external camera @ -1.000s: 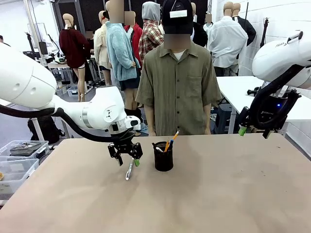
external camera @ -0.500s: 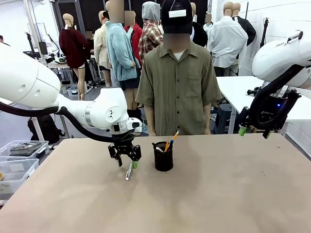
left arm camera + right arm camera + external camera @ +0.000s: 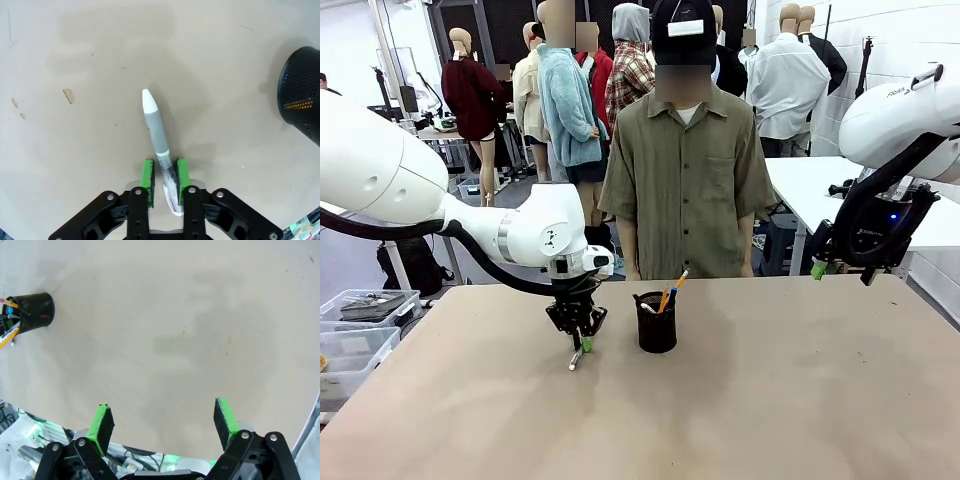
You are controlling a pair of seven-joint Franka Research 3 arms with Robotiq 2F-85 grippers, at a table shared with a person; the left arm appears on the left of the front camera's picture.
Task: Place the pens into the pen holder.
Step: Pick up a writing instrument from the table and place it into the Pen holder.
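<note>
A white-silver pen [image 3: 156,131] lies on the tan table, its white tip pointing away from my left gripper [image 3: 165,176]. The green pads [image 3: 147,175] are on both sides of the pen's rear end, but the gripper is still closing on it. From the front, the left gripper [image 3: 582,338] points down at the table with the pen [image 3: 574,359] sticking out below it, just left of the pen holder [image 3: 656,325]. This black mesh cup holds an orange-yellow pen and a blue pen [image 3: 671,290]. My right gripper [image 3: 162,424] hangs open and holds nothing, high at the table's right side [image 3: 840,262].
A person in an olive shirt [image 3: 686,170] stands at the table's far edge behind the holder. Clear plastic bins [image 3: 360,320] sit off the table's left side. The holder also shows at the edge of the left wrist view [image 3: 302,102] and far off in the right wrist view [image 3: 34,312].
My left gripper has come down onto the pen and its jaws have narrowed from wide apart around the pen's rear end. The right arm has not moved.
</note>
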